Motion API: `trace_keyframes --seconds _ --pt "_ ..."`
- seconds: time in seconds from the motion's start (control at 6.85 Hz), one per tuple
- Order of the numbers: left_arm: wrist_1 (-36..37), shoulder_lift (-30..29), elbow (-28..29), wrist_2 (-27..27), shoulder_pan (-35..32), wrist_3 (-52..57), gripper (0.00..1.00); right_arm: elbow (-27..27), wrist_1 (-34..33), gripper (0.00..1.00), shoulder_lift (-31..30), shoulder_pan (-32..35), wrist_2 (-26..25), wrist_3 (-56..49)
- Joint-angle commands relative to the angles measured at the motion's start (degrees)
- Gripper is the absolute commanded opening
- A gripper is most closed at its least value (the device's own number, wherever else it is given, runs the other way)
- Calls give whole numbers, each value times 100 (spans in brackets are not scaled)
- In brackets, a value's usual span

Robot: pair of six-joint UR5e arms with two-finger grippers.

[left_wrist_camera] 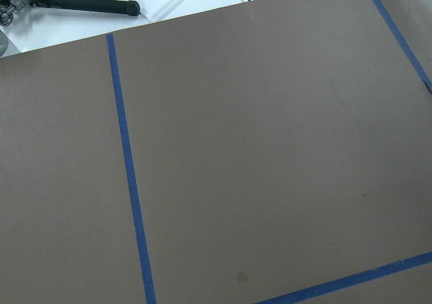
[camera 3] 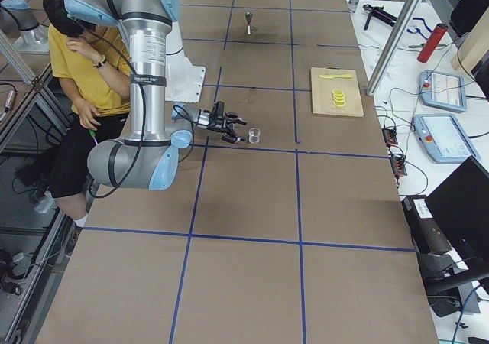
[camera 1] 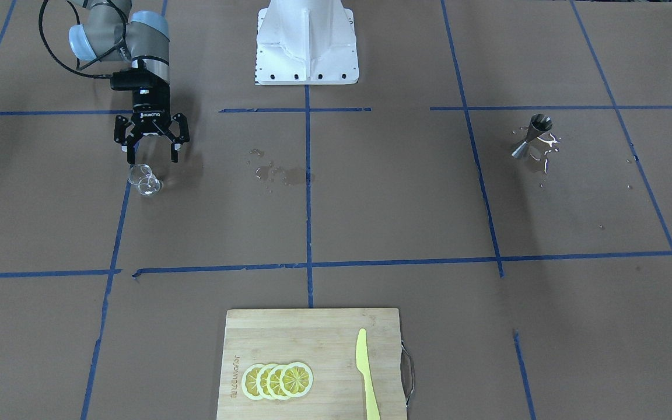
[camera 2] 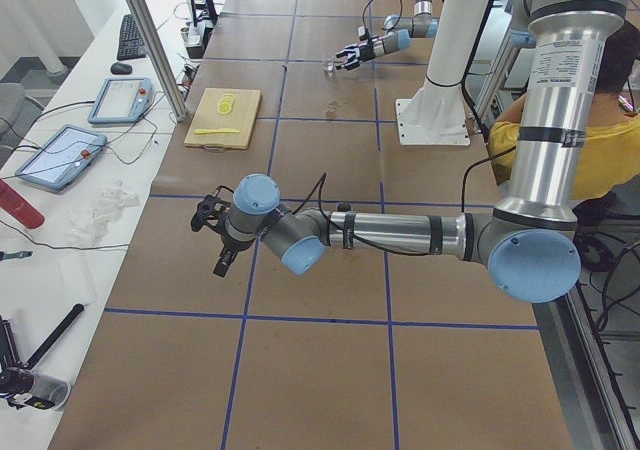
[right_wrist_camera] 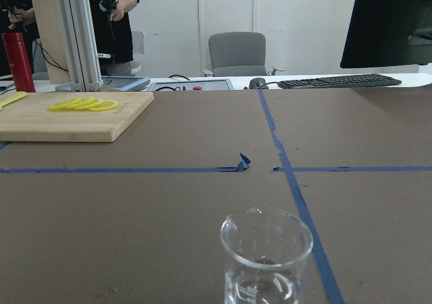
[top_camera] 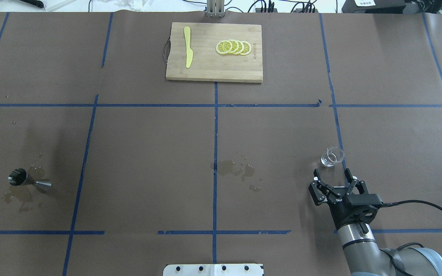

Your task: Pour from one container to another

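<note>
Nearby: wet spill (top_camera: 236, 168) btwn cup (top_camera: 332, 156), jigger (top_camera: 31, 181); board (top_camera: 205, 69) far.

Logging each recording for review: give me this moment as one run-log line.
phase: pre-grasp | right claw: open, near glass cup, not touching | glass cup: upright | jigger: upright, far left, spill beside it | left claw: state unclear

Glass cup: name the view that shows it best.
The right wrist-mounted view: the cup stands close in the foreground, upright, with its rim and spout clear. The overhead and front-facing views show it small, just ahead of the open right gripper. Both side views show it tiny. The left wrist view misses it.
</note>
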Motion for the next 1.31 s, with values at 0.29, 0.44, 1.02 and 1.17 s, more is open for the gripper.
trace_keyframes --seconds 0.29,0.44,1.02,1.17 --pt "0 0 -51 -78 0 -20 100 466 994 100 -1600 -267 16 -26" --pt "0 9 -51 -70 0 -11 100 439 1515 100 -1971 -250 217 -183" --pt "0 193 -42 -61 -9 51 100 -569 3959 100 -1897 1491 2477 -2682" --pt "0 507 -138 -52 -18 68 100 -572 3964 100 -1817 2430 3731 -3290"
